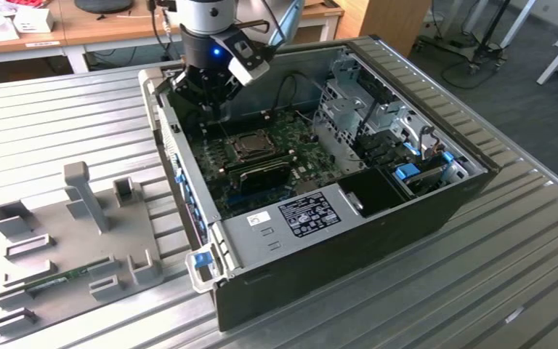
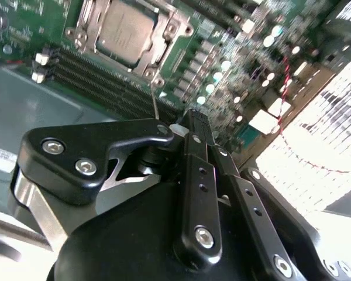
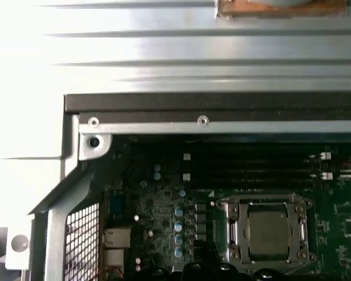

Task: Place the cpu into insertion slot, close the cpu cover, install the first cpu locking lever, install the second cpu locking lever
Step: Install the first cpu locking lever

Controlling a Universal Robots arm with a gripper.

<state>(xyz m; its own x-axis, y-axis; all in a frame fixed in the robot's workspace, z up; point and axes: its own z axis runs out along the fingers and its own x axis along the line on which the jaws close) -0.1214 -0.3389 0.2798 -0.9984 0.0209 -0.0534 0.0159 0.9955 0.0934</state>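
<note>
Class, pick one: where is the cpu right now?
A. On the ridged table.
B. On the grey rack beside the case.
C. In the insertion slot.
C: in the first wrist view the cpu sits, grey top up, inside the insertion slot on the motherboard.

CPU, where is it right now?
In the first wrist view the cpu sits in the insertion slot, framed by the cpu cover, beside the memory slots; in the exterior view the gripper hangs close by.

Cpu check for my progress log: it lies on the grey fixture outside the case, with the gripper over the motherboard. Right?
No: the cpu sits in the insertion slot, as the first wrist view shows. The gripper is over the motherboard.
</note>
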